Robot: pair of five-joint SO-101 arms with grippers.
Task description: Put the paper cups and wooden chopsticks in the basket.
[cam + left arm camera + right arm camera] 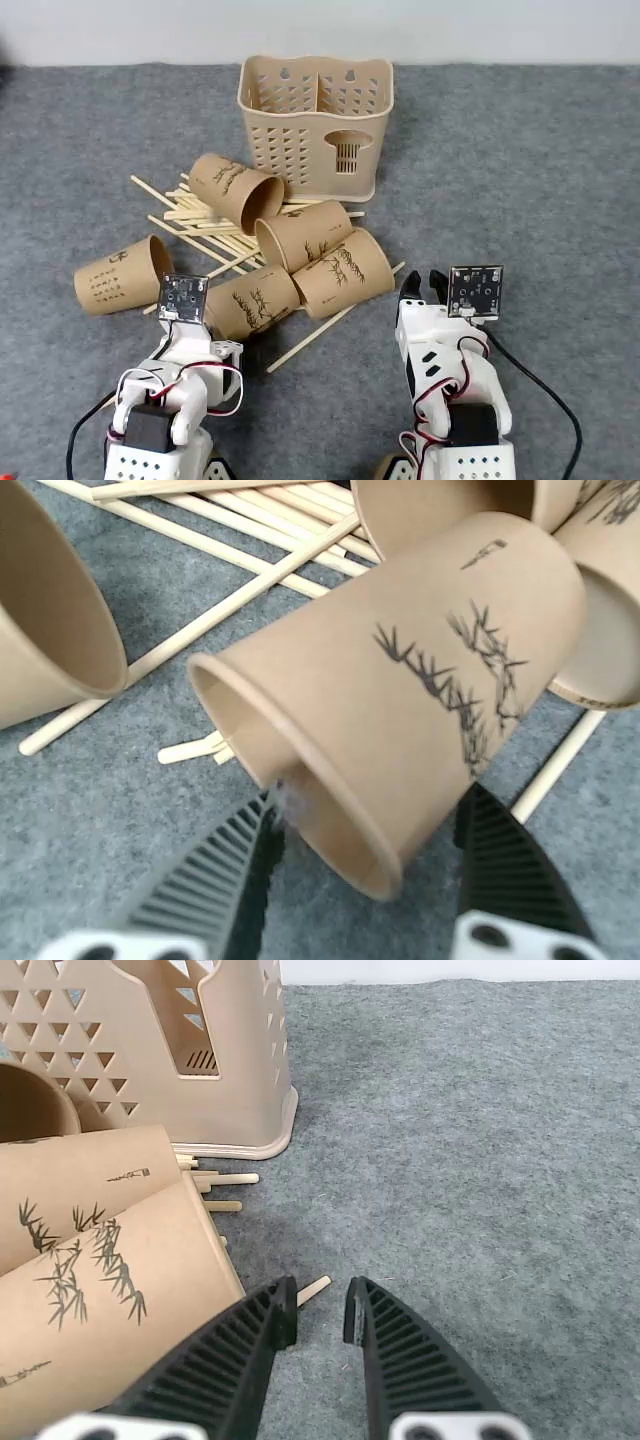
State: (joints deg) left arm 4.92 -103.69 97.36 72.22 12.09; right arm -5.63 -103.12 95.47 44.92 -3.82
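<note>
My 2 arms (175,390) are white shells, black motors, red-and-white cables; my jaws are ribbed black, probably plastic.

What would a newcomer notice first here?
Five cups lie tumbled on their sides among scattered chopsticks, just in front of the upright basket. The left gripper, open, straddles the mouth of the nearest cup. The right gripper hangs slightly open beside them, over bare carpet.
</note>
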